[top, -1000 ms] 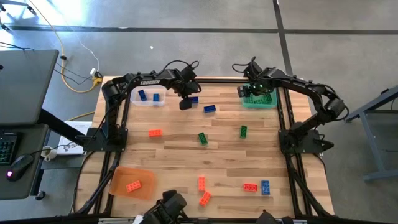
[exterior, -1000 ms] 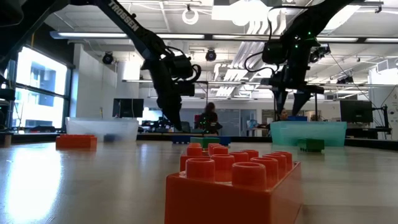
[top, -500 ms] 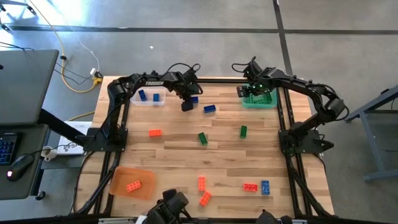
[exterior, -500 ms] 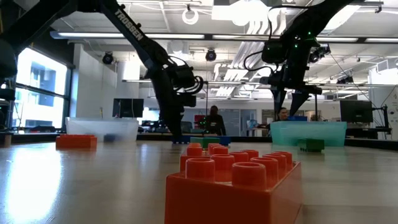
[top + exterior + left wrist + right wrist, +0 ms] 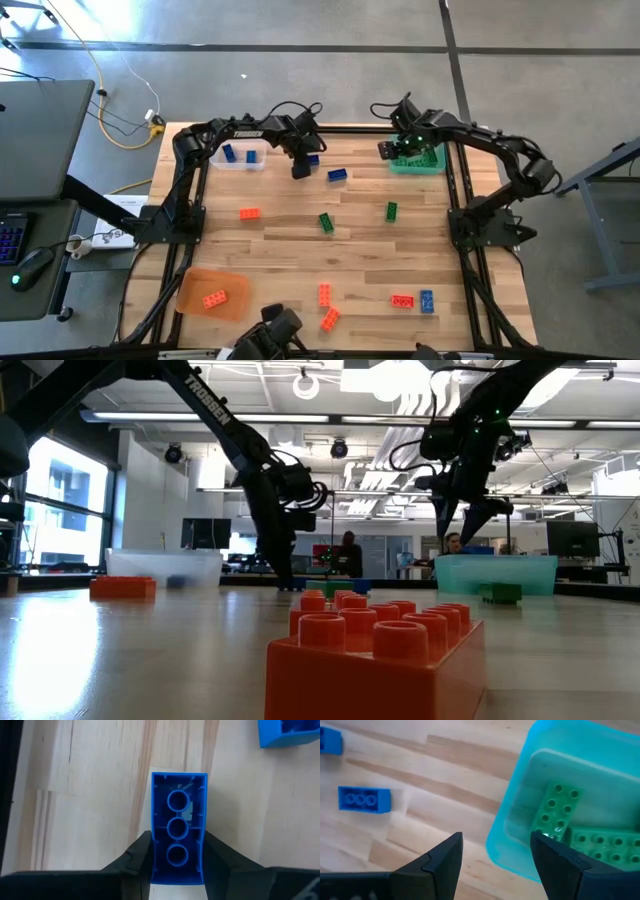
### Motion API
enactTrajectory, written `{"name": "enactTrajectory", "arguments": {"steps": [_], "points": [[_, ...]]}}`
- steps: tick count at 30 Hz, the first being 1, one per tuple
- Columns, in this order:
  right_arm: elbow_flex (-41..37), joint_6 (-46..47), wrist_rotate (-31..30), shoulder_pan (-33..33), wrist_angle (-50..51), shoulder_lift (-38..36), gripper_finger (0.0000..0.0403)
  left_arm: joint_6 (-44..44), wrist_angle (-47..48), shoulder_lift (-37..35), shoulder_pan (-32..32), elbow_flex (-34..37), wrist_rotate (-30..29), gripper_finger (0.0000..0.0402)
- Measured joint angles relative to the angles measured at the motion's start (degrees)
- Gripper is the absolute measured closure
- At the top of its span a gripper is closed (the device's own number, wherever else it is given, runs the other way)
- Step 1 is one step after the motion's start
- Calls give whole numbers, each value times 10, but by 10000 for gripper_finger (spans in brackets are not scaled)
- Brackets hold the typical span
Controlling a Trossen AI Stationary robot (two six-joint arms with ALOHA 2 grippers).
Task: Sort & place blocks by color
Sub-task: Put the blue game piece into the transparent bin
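held blue brick: we see a small blue plastic brick (image 5: 178, 837) lying underside up, its three hollow tubes showing, pinched between dark fingers.
other blue bricks: one (image 5: 337, 175) just beside it, one (image 5: 427, 301) near the front edge.
green bricks: two on the wood, (image 5: 326, 223) and (image 5: 391, 211).
orange-red bricks: several near the front (image 5: 324, 294).

Bright, even light comes from ceiling strip lamps (image 5: 300, 422). A window (image 5: 70, 490) glares. The near orange brick (image 5: 375, 665) looks sharp; far trays blur.
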State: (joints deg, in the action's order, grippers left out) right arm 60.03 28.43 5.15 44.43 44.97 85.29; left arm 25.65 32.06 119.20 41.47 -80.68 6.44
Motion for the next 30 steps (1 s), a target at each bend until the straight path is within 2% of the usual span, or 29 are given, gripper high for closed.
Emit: {"name": "enactTrajectory", "arguments": {"steps": [7, 14, 18, 25, 30], "points": [[1, 35, 1, -42, 2, -47, 182, -6, 42, -29, 2, 0, 8, 304], [1, 79, 0, -85, -2, -97, 182, -6, 57, -108, 2, 0, 7, 304], [1, 92, -7, -109, -7, -113, 182, -11, 74, -159, 11, 0, -14, 304], [1, 93, -7, -148, -9, -116, 182, -46, 158, -239, 52, 2, -24, 304], [1, 104, -9, -179, -9, -116, 182, -86, 169, -289, 96, 49, -17, 304]]}}
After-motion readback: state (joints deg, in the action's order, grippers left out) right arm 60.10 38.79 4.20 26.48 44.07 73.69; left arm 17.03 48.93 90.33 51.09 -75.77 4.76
